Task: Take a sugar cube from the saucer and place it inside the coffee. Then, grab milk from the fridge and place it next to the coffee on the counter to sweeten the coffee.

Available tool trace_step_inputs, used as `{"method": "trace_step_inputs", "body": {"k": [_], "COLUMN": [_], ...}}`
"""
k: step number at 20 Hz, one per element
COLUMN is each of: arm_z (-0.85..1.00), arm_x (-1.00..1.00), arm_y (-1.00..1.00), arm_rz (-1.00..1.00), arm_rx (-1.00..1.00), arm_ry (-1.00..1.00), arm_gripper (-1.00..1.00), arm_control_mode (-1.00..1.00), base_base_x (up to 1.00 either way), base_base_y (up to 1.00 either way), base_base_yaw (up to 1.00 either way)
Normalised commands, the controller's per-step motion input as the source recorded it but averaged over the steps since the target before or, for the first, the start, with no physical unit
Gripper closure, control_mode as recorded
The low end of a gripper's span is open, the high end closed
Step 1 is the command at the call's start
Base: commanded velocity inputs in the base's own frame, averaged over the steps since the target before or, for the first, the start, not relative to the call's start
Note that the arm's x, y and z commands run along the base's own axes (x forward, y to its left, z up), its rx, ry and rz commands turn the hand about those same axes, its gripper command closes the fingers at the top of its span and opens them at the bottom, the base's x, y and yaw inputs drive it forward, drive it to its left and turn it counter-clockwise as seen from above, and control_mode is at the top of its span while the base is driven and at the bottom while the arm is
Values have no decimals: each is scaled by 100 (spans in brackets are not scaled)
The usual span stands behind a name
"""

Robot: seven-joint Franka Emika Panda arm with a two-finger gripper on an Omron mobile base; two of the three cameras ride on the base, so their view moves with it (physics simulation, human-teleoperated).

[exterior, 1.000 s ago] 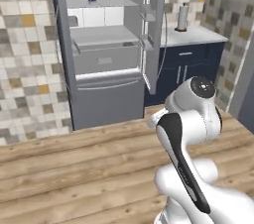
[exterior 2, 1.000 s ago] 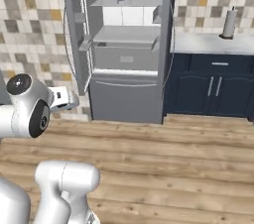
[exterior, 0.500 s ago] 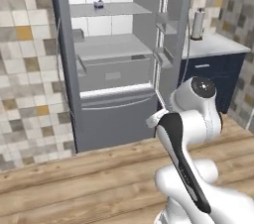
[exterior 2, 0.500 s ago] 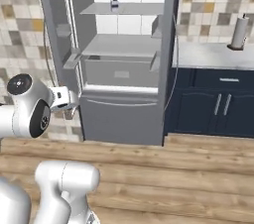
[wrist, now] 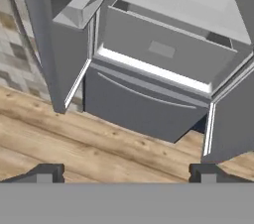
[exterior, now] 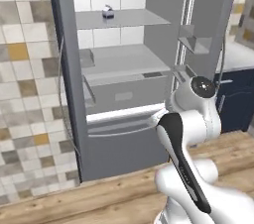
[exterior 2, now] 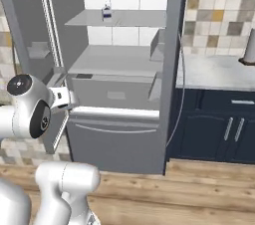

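Observation:
The fridge (exterior: 124, 139) stands open in front of me, both doors swung wide and grey shelves showing inside. The milk (exterior: 107, 13), a small white carton with a dark blue patch, sits on the upper shelf near the back (exterior 2: 106, 13). My gripper (wrist: 126, 172) is open with nothing between its fingertips (wrist: 47, 173). It points at the fridge's lower drawer (wrist: 144, 104), well below the milk and some way off. My hand (exterior 2: 62, 97) is higher than the middle drawer. The coffee, saucer and sugar cube are out of view.
The left door (wrist: 54, 44) with its bins hangs open at my left, the right door (exterior 2: 174, 45) at my right. Beyond the right door the white counter (exterior 2: 214, 72) tops dark blue cabinets (exterior 2: 219, 129) and carries a paper towel roll (exterior 2: 249, 47). The floor is wooden planks (wrist: 74, 139).
The whole picture has shifted: the base has driven closer to the open fridge, which now looms much larger. The arm keeps the same pose and the milk stays on its shelf.

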Motion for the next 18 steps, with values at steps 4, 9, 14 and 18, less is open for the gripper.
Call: {"method": "trace_step_inputs", "body": {"k": [4,9,14,18], "arm_z": [0,0,0,0], "arm_x": [0,0,0,0], "arm_y": [0,0,0,0], "arm_rz": [0,0,0,0], "arm_rx": [0,0,0,0], "arm_ry": [0,0,0,0], "arm_gripper": [-100,-100,-100,-100], "arm_control_mode": [100,100,100,100], "base_base_x": [100,100,99,65], "base_base_y": [16,15,23,19], "base_base_yaw": [0,0,0,-1]}}
